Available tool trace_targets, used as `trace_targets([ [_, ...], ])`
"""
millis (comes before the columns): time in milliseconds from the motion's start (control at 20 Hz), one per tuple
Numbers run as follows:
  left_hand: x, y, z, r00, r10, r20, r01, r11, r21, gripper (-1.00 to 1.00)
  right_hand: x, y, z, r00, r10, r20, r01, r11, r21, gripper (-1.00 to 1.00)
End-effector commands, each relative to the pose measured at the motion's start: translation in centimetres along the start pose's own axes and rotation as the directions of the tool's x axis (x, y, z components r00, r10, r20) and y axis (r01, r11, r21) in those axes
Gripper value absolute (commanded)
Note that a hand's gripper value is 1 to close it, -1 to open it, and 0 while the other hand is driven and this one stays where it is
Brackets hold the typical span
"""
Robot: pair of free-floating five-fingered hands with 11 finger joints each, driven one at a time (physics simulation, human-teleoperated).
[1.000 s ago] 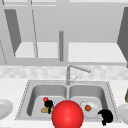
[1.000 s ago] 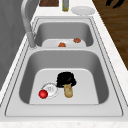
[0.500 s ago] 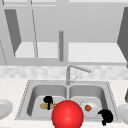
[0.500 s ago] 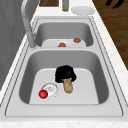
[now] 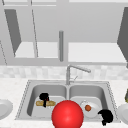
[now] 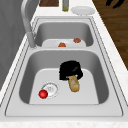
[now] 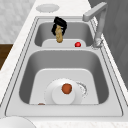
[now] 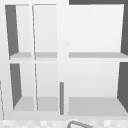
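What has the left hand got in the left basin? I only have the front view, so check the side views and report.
Observer: From the left side, the left hand is curled over the middle of a tan roll. Both ends stick out bare.
Operator: Report anything else in that basin.
Observer: A small red ball lies beside the drain, apart from the hand.
Operator: Now the right basin.
Observer: From the right side, the plate partly covers the right basin's drain. A round orange thing sits on the plate.
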Motion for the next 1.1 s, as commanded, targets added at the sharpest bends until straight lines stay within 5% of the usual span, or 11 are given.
trace_targets([
  [0, 2.3, 2.7, 1.7, 0.9999, 0.012, 0.003, -0.012, 0.9999, 0.0, 1.0, 0.0, 0.0, 0.0, 1.0, 0.0, 0.0, 0.0, 1.0, 0.0, 0.0],
  [500, 6.1, 9.9, 5.0, 0.9999, 0.009, 0.005, -0.009, 0.9999, -0.006, 1.0, 0.0, 0.0, 0.0, 1.0, 0.0, 0.0, 0.0, 1.0, 0.0, 0.0],
  [1050, 10.9, 16.4, 11.6, 0.9976, 0.068, -0.004, -0.068, 0.9975, 0.02, 1.0, 0.0, 0.0, 0.0, 1.0, 0.0, 0.0, 0.0, 1.0, 0.0, 0.0],
])
